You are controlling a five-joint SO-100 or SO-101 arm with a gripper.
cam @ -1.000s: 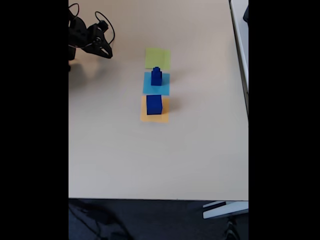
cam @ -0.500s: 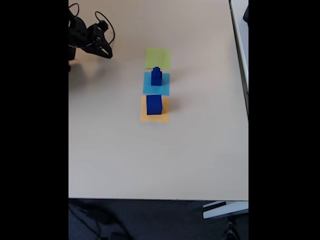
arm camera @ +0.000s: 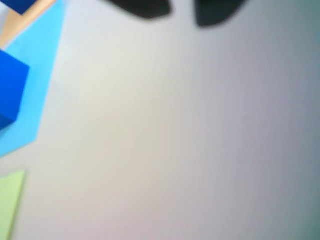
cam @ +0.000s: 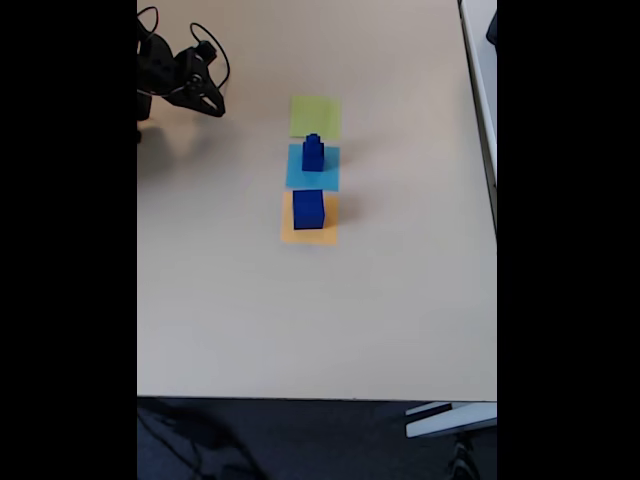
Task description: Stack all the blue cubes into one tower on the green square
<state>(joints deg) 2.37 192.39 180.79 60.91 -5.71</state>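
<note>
In the fixed view, a large blue cube [cam: 308, 208] rests on the orange square [cam: 310, 234]. A smaller blue cube [cam: 313, 156] with a tiny one on top stands on the light-blue square [cam: 313, 178]. The green square [cam: 315, 116] lies bare beyond them. My gripper [cam: 212, 103] hovers at the table's far left, well away from the cubes. In the wrist view, its two dark fingertips [arm camera: 142, 7] sit slightly apart at the top edge, so the gripper [arm camera: 182, 10] is open and holds nothing. At that view's left edge are a blue cube [arm camera: 10, 92], the light-blue square [arm camera: 42, 65] and a corner of the green square [arm camera: 10, 205].
The three coloured squares form a line down the middle of the beige table [cam: 400, 280]. The table's front edge [cam: 315, 398] runs low in the fixed view, and its right edge meets another white desk [cam: 485, 60]. Cables loop over the arm [cam: 160, 60].
</note>
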